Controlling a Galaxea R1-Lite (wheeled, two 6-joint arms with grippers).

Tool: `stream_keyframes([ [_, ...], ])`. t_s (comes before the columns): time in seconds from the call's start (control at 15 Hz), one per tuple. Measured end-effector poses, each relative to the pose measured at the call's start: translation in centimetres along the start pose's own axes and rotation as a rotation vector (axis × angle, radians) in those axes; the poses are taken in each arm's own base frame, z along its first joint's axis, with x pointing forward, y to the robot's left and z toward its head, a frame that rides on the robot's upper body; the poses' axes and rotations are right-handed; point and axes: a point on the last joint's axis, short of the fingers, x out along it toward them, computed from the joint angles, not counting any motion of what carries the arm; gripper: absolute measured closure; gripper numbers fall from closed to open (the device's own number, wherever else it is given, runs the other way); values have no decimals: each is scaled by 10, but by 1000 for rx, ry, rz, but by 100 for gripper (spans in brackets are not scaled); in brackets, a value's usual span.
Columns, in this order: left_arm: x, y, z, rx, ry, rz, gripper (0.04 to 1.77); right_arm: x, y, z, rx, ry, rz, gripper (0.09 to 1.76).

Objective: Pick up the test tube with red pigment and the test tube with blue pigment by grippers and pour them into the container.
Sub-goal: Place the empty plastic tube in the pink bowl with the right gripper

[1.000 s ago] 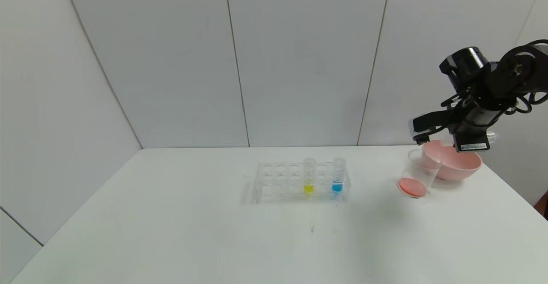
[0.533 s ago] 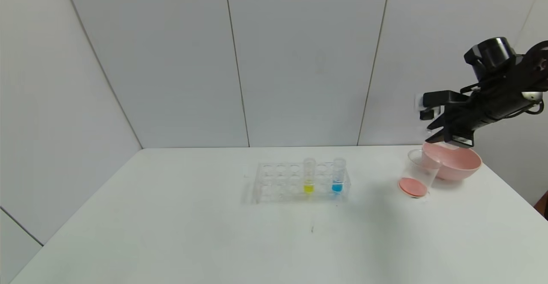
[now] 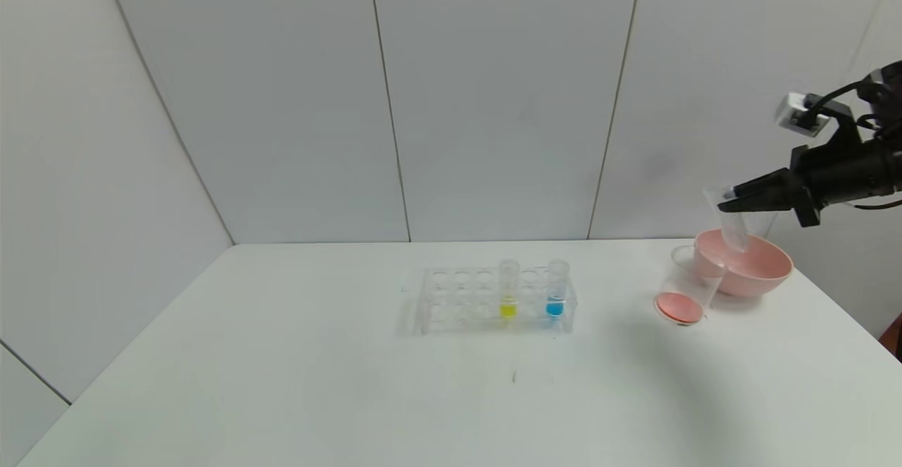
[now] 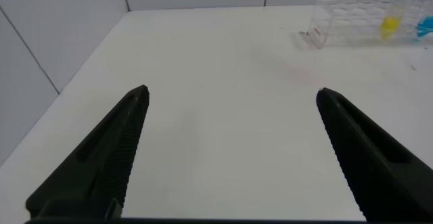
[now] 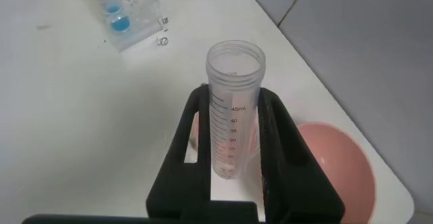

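Note:
My right gripper [image 3: 726,206] is shut on the test tube with red pigment [image 3: 734,226], a clear graduated tube [image 5: 233,109] that looks almost empty. It hangs roughly upright, mouth up, above the pink bowl's near rim. The container [image 3: 687,285], a clear flared cup, stands just left of the bowl with red liquid [image 3: 679,308] in its bottom. The test tube with blue pigment [image 3: 557,288] stands in the clear rack [image 3: 458,298], also visible in the right wrist view [image 5: 120,22]. My left gripper [image 4: 232,95] is open over bare table, far from the rack.
A pink bowl [image 3: 747,266] sits at the table's far right, near the edge. A yellow-liquid tube [image 3: 509,289] stands in the rack beside the blue one. The rack [image 4: 352,22] lies ahead of my left gripper.
My right gripper has risen and swung right, away from the container's rim. The tube has turned from tipped-over to nearly upright, mouth up. Red liquid stays in the container.

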Motion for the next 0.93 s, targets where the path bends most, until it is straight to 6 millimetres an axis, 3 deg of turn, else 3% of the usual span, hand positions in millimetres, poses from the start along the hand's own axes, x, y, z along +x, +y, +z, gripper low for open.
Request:
stream_keyframes([
  [0.47,0,0,0,0,0,0,5,-63,-7,-44,219,-175,20,137],
  [0.93,0,0,0,0,0,0,5,-96,-22,-54,345,-237,-112,137],
])
